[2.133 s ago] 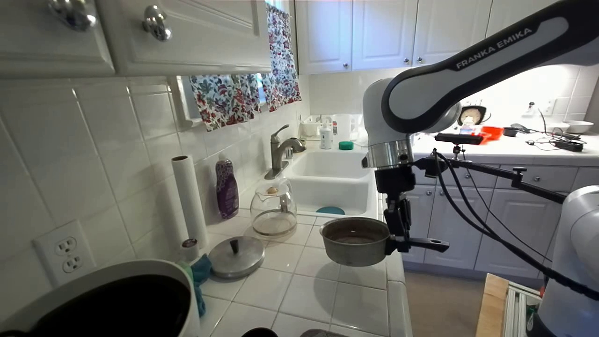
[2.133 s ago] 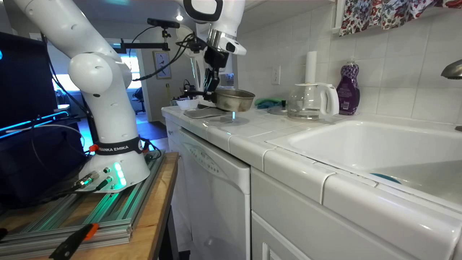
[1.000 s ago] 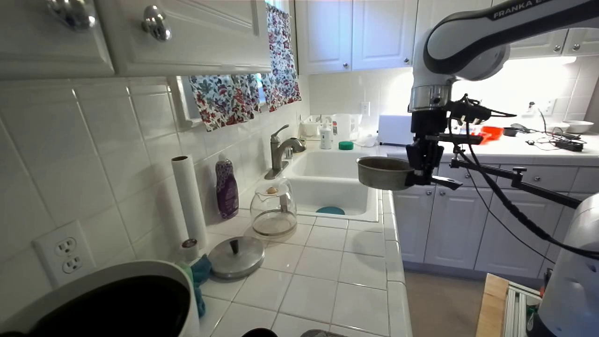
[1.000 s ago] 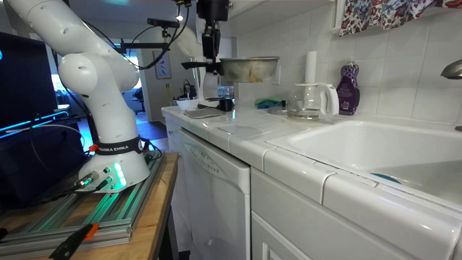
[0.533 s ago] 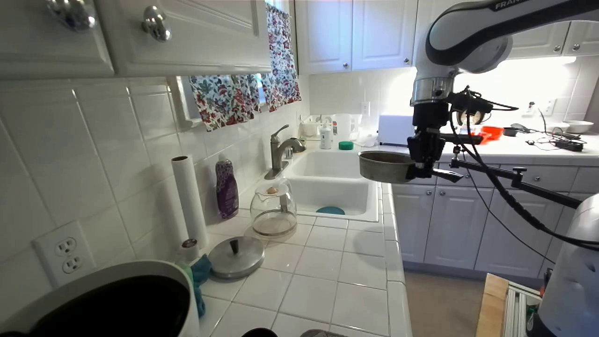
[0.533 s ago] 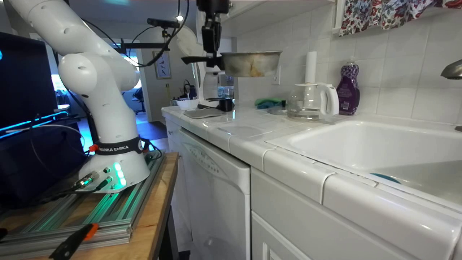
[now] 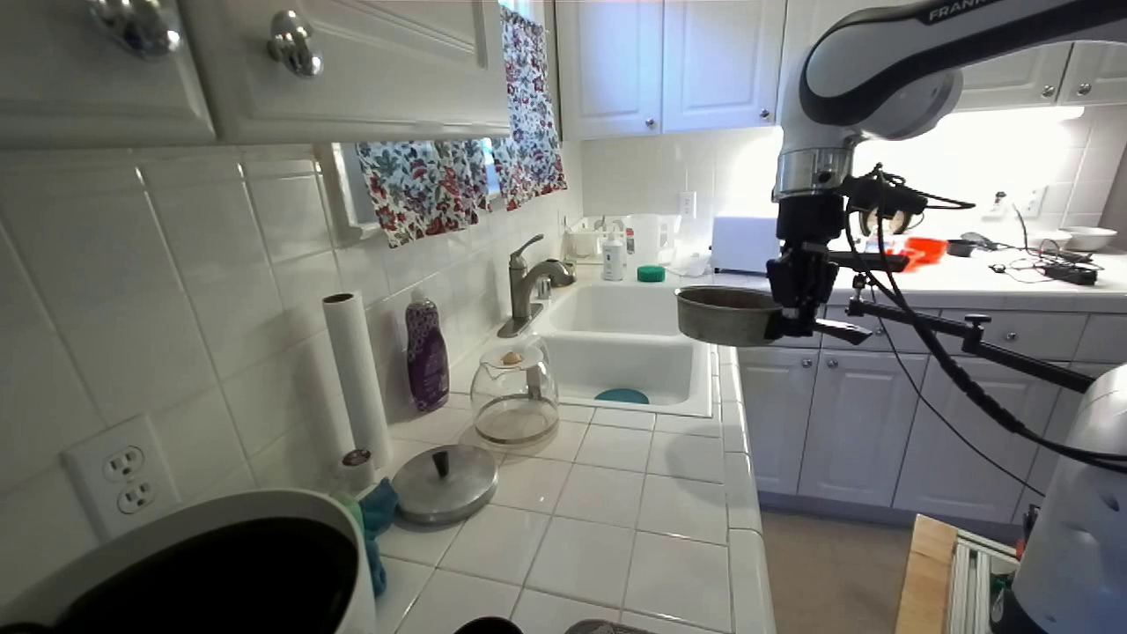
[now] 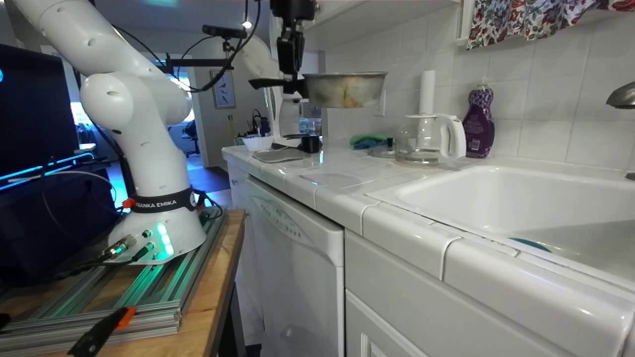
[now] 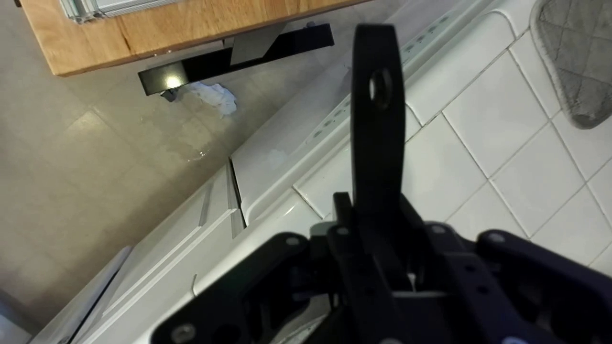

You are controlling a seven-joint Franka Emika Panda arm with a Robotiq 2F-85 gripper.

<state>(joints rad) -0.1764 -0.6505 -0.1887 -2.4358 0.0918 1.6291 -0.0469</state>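
Upright pot (image 8: 347, 90), held above table (image 7: 581, 537) level; claw (image 8: 290, 85) pinching handle (image 9: 377, 157). We trace handle's long axis near horizontal, pointing to wrist view's top.

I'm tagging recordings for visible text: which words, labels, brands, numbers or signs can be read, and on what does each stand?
"FRANK", on the robot arm in an exterior view; the picture's edge cuts off the rest.
"FRANKA EMIKA", on the black band low on the arm; its first letter is unclear.
Too small or blurred to read: markings on the purple bottle, white bottle and dishwasher.
No lettering shows on the saucepan.
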